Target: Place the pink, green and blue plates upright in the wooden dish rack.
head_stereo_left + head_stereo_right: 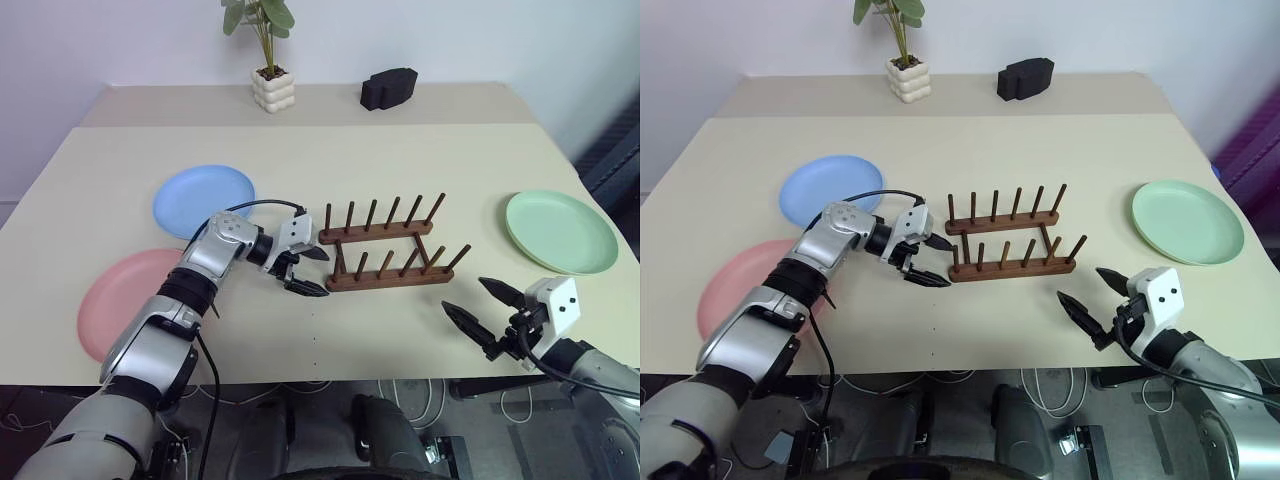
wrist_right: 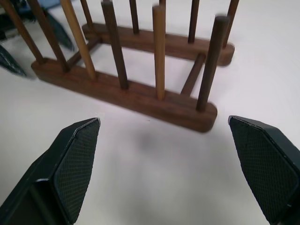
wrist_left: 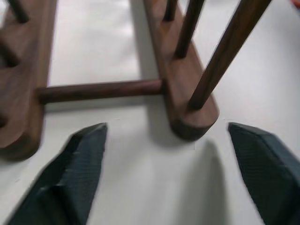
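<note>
Wooden dish rack (image 1: 385,247) stands mid-table, empty. Left gripper (image 1: 304,270), fingers spread wide and holding nothing, sits just at its nine-o'clock end. Right gripper (image 1: 484,309), likewise wide open and empty, hovers toward its four o'clock.

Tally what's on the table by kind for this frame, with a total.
Plates: 3, namely the pink plate, blue plate and green plate, all lying flat
Wooden dish rack: 1, no plates in it
Potted plant: 1
Black object at the far edge: 1
Total: 6
</note>
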